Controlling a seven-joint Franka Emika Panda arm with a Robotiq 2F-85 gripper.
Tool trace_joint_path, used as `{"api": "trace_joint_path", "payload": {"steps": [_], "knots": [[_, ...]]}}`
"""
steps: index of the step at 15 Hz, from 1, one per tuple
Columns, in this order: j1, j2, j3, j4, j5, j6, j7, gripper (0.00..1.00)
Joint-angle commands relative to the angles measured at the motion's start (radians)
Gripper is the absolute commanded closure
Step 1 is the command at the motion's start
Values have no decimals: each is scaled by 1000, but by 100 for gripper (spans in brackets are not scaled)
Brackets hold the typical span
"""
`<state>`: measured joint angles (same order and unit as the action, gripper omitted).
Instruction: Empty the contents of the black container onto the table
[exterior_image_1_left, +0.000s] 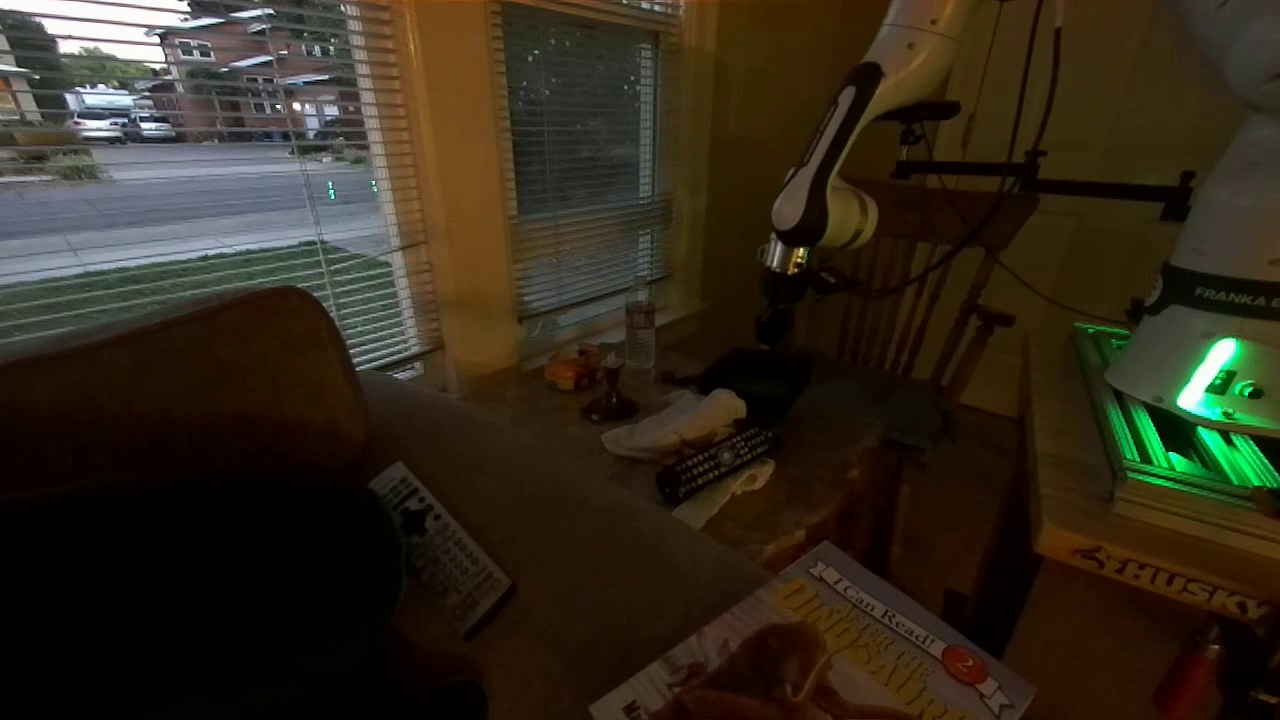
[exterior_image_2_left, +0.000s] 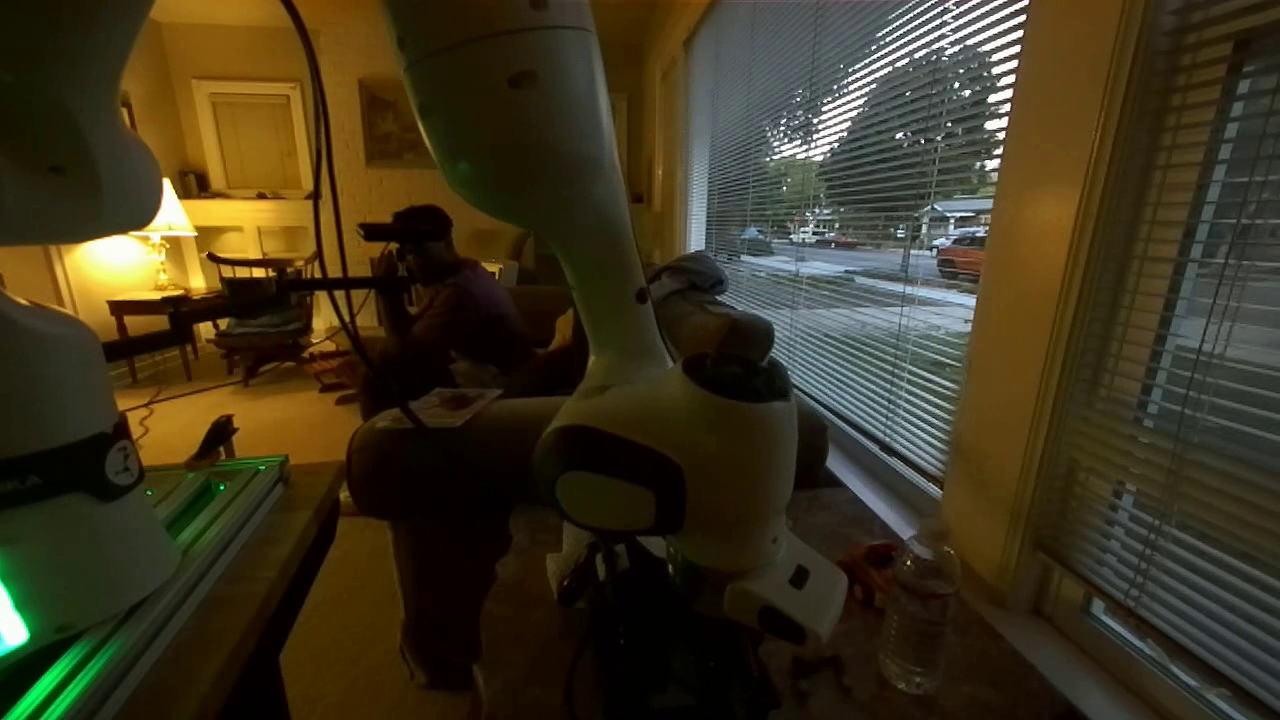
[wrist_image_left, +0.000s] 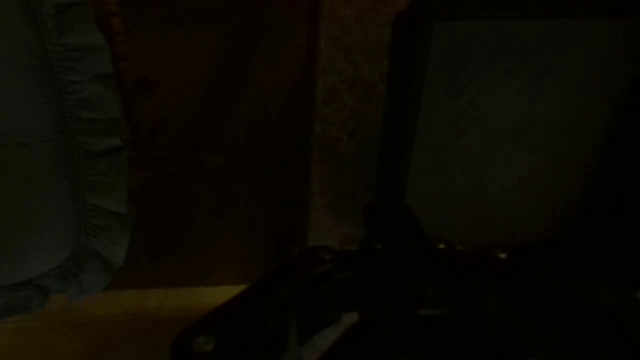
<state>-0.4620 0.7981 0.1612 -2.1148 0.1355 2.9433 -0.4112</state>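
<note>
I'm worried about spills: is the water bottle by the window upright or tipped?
Upright: in both exterior views the water bottle stands on its base, its neck pointing up.

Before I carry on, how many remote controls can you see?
2: a black remote on the table, beside a crumpled pale item, and a light-grey remote on the couch, both in an exterior view. More may be hidden in the dark.

The book (exterior_image_1_left: 820, 650) reads "I Can Read!", "2" and "AFTER THE DINOSAUR…"; the robot base (exterior_image_1_left: 1215, 315) shows "FRANKA E…"; the wooden stand (exterior_image_1_left: 1070, 500), "HUSKY".
</note>
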Motion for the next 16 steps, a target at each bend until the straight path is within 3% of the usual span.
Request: {"api": "trace_joint_path", "payload": {"steps": [1,4,5,6,7,10,16], "knots": [[-51,42,38,15,-39,47,-27,98],[-73,69,52,17,-58,99,-36,98],[-81,76,59,18,-69,113,-33,92],[-88,78,64,16,-81,114,-28,65],[-89,78,65,12,-90,128,-21,64],[-68,53,52,-9,-115,152,5,44],[81,-120,-45,-95,-94,-61,115,3]]}}
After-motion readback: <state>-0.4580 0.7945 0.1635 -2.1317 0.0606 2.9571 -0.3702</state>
